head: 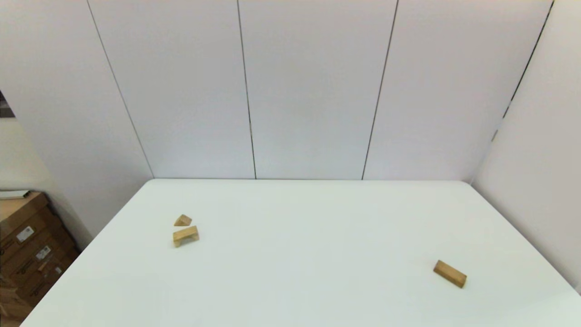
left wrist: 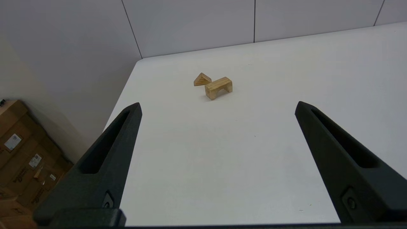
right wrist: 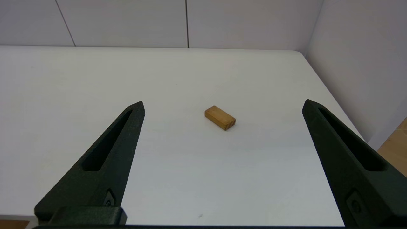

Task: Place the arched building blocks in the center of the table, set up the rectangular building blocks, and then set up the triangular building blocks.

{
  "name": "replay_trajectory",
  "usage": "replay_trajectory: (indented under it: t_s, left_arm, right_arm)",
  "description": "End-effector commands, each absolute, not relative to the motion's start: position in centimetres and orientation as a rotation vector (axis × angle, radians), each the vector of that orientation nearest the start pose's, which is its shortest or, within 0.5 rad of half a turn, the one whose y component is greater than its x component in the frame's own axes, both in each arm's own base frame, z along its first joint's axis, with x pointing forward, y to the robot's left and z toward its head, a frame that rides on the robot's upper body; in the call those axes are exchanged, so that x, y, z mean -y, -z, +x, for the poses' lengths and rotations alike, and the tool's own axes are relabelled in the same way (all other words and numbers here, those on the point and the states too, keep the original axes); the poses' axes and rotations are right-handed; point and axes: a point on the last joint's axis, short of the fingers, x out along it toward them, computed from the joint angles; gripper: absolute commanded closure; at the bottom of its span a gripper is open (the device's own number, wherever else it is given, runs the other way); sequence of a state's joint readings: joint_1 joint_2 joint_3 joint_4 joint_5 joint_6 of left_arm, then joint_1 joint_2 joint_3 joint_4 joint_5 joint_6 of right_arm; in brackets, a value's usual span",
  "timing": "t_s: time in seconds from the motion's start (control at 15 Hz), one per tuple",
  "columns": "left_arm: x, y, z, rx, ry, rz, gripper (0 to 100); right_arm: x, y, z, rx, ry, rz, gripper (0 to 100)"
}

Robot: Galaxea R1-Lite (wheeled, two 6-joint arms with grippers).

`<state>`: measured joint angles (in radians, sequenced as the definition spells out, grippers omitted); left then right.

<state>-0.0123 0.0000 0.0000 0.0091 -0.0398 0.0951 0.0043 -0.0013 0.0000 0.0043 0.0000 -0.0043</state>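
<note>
The arched block [head: 185,235] [left wrist: 218,87] stands on the left part of the white table [head: 299,254], notch side down. Just behind it, close by, sits the small triangular block [head: 183,220] [left wrist: 202,79]. The plain rectangular block [head: 450,273] [right wrist: 220,117] lies flat near the right front. Neither arm shows in the head view. My left gripper [left wrist: 217,106] is open, held back from the arch and triangle with nothing between its fingers. My right gripper [right wrist: 222,105] is open too, well short of the rectangular block.
Brown cardboard boxes [head: 27,245] [left wrist: 22,159] are stacked on the floor off the table's left edge. White wall panels close off the far side and the right. The table's right edge [right wrist: 330,95] runs near the rectangular block.
</note>
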Motion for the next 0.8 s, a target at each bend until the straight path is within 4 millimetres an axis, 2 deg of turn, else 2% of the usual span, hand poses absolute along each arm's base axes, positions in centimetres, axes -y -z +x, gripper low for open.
replay_trajectory:
  t_s: [0.07,0.27,0.33,0.6,0.73,0.8]
  left_arm:
    - [0.1,-9.9,-2.1,-0.016,0.055,0.099,0]
    - [0.1,-14.3,-0.4,-0.083,0.056,0.101,0]
    - [0.1,-16.5,0.5,-0.098,0.056,0.105,0]
    - [-0.1,-22.0,4.2,-0.192,0.017,0.099,0]
    - [-0.4,-23.4,6.7,-0.252,-0.007,0.092,0]
    - [-0.6,-22.8,8.0,-0.317,-0.005,0.085,0]
  right_arm:
    - [0.0,-7.5,-2.3,-0.005,-0.005,-0.005,0]
    - [0.0,-7.5,-2.3,-0.005,-0.005,-0.005,0]
    - [0.0,-7.5,-2.3,-0.003,-0.005,-0.005,0]
    - [0.0,-7.5,-2.3,-0.005,-0.006,-0.005,0]
    - [0.0,-7.5,-2.3,-0.003,-0.006,-0.005,0]
    - [0.0,-7.5,-2.3,-0.003,-0.005,-0.005,0]
